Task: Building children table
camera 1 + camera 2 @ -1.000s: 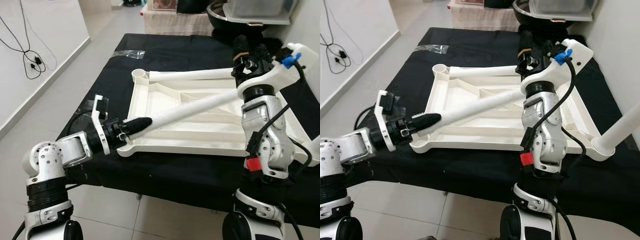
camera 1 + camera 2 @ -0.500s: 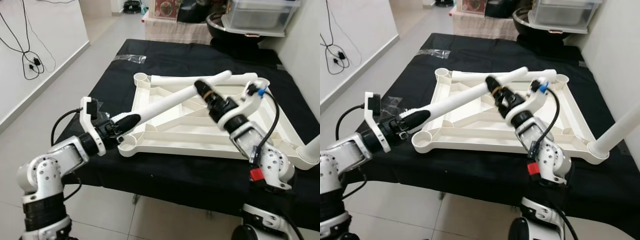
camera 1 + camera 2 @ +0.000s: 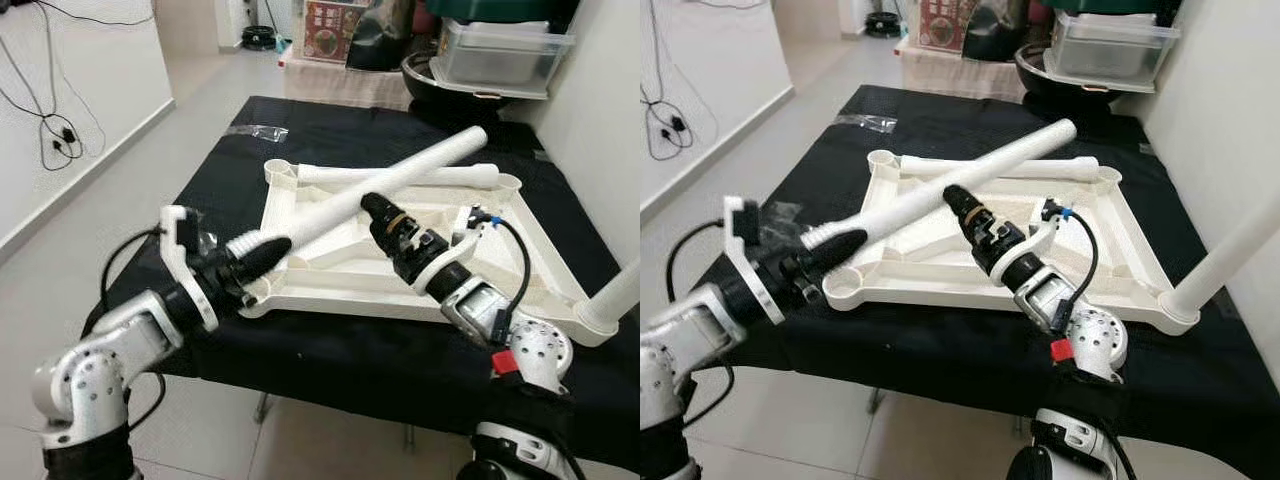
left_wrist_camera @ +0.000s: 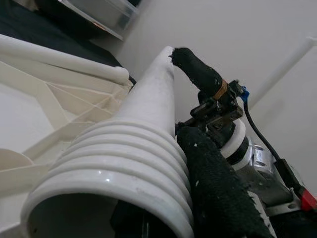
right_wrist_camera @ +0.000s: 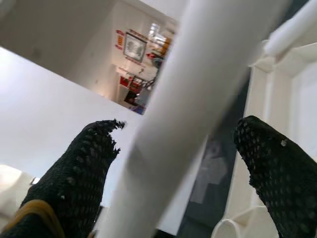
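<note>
White table leg; white tabletop frame; black cloth.

A clear storage bin and black cable sit behind.

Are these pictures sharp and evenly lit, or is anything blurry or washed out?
Left eye view: evenly lit and sharp; the table leg and tabletop frame read clearly on the black cloth. Left wrist view: the leg's ribbed end looms large, its ribs clearly seen. Right wrist view: the leg is a blurred white bar between the right gripper's fingers, the background hazy.
</note>
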Robot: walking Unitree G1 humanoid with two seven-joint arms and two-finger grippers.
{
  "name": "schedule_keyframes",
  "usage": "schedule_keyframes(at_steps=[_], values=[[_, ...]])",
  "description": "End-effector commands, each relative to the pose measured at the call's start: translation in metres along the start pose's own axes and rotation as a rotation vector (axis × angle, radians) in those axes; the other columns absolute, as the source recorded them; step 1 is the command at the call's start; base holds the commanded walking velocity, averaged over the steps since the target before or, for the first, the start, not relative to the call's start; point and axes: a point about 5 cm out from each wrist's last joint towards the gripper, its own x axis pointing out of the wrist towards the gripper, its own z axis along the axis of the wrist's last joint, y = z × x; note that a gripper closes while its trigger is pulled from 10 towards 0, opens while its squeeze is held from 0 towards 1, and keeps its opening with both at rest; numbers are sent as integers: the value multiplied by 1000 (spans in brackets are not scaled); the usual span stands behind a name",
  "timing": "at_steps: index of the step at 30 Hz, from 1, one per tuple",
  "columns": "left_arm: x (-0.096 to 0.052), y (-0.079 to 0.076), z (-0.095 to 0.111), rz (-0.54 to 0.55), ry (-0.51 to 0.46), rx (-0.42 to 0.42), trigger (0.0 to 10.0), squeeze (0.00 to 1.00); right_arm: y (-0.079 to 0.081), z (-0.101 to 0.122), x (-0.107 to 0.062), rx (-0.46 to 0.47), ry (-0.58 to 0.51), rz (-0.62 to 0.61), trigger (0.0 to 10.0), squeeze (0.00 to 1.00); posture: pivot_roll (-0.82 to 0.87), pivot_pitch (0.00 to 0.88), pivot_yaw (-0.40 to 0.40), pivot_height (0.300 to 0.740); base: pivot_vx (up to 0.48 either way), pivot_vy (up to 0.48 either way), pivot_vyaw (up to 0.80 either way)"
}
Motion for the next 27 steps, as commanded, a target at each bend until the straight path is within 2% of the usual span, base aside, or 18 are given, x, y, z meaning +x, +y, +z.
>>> schedule_keyframes(at_steps=[1, 5, 7, 10, 15, 27], values=[[-2, -2, 5, 3, -16, 27, 10000, 0, -7, 2, -7, 44, 0, -6, 10000, 0, 71, 48, -100, 740, 0, 0, 0], [-3, -1, 6, 9, -17, 33, 10000, 0, -8, 0, -11, 69, 11, 9, 10000, 0, 69, 49, -98, 740, 0, 0, 0], [-1, 0, 5, 12, -20, 37, 10000, 0, 3, -12, -12, 89, 59, 86, 10000, 0, 66, 53, -94, 740, 0, 0, 0], [-1, 0, 5, 12, -21, 36, 10000, 0, 6, -14, -11, 91, 68, 98, 10000, 0, 66, 53, -94, 740, 0, 0, 0], [10, -13, -12, -56, 10, 2, 10000, 0, 5, -25, -3, 126, 74, 58, 10000, 0, 68, 58, -98, 740, 0, 0, 0], [26, -31, -30, -136, 56, -20, 10000, 0, 9, -28, 9, 148, 60, 39, 10000, 0, 69, 55, -95, 740, 0, 0, 0]])
